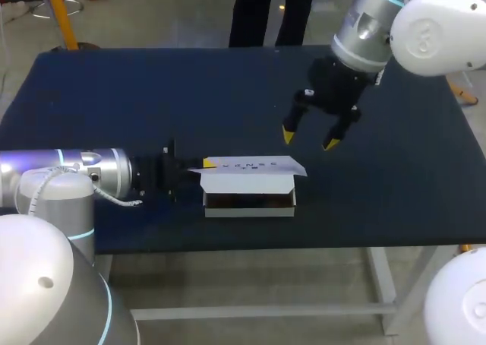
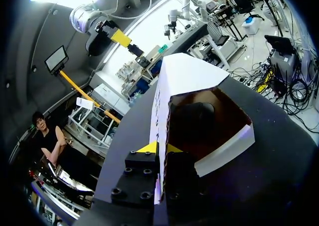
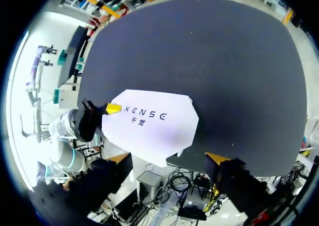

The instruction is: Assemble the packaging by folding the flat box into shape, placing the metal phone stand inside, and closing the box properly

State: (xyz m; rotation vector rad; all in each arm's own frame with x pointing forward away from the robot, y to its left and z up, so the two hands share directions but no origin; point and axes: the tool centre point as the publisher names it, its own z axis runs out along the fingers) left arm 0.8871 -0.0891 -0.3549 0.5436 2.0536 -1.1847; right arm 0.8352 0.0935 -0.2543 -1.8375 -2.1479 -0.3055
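The white cardboard box (image 1: pixel 249 187) stands near the table's front edge, its printed lid (image 1: pixel 250 165) raised over a dark inside. A dark object (image 2: pixel 195 115) lies inside the box; I cannot make out its shape. My left gripper (image 1: pixel 206 163) comes in low from the left and is shut on the box's lid panel at its left end; in the left wrist view the white panel (image 2: pixel 185 74) runs between the yellow fingertips (image 2: pixel 148 148). My right gripper (image 1: pixel 310 138) hangs open above and behind the box's right end, touching nothing. From it the lid (image 3: pixel 149 124) shows below.
The dark table (image 1: pixel 114 94) carries nothing else. Its front edge (image 1: pixel 342 242) lies just beyond the box. Open surface stretches behind and to both sides of the box.
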